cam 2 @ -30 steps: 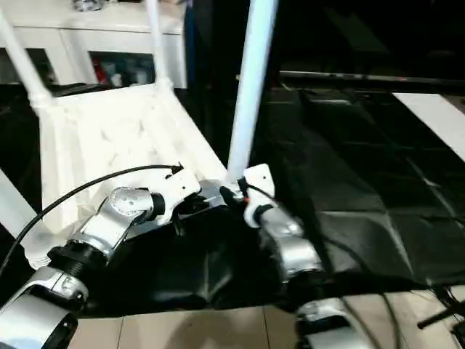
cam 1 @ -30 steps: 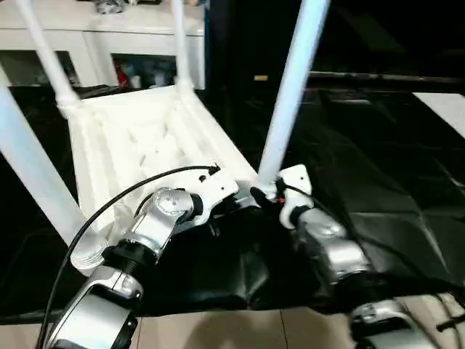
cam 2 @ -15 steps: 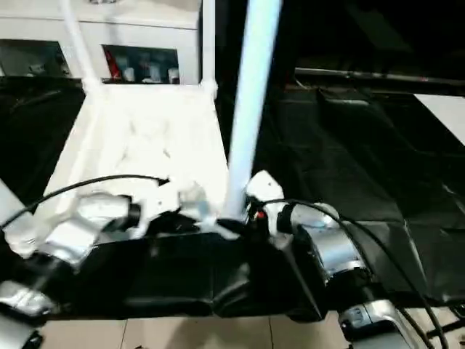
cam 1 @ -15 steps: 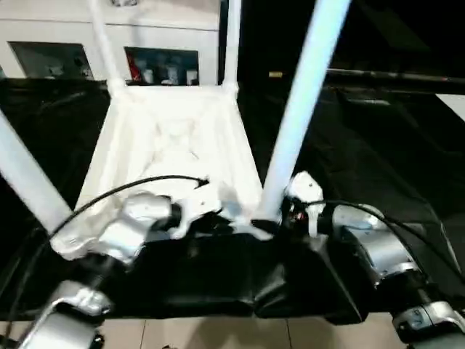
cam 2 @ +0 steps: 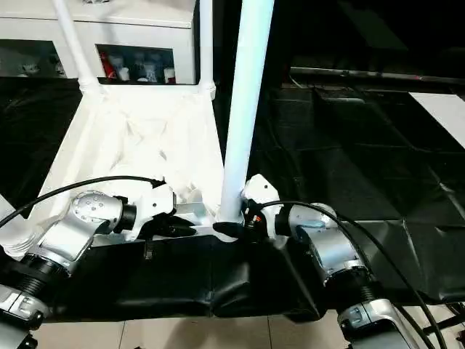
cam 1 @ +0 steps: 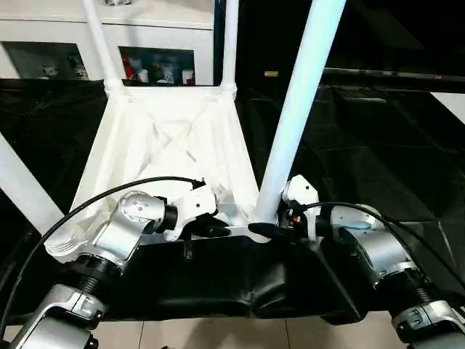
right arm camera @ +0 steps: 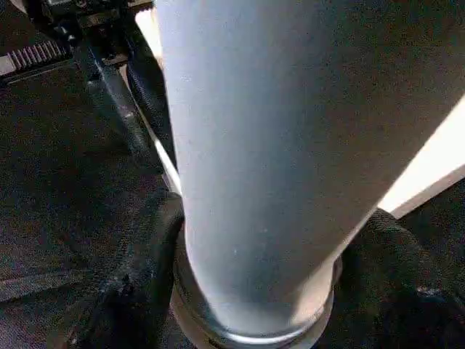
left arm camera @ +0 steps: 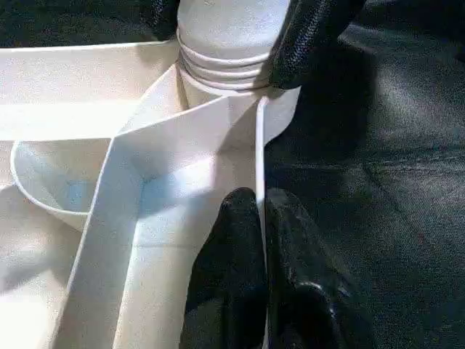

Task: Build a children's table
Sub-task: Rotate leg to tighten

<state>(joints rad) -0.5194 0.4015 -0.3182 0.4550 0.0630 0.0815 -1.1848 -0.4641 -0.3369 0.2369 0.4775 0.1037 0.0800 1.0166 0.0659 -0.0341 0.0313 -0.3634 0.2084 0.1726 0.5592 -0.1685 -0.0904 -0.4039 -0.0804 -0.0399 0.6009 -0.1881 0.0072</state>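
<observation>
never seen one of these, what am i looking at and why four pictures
It is a humanoid robot building a small white table, which lies upside down on a black cloth with its legs pointing up. Two pictures come from the robot's head, looking down over its silver arms. The other two come from cameras on its wrists, looking along its black fingers.

The left gripper is shut on the thin edge of the tabletop, steadying it. The right gripper has its fingers around the bottom of the near leg, right where it enters its corner socket; how firmly it grips I cannot tell. A white cabinet stands behind.
</observation>
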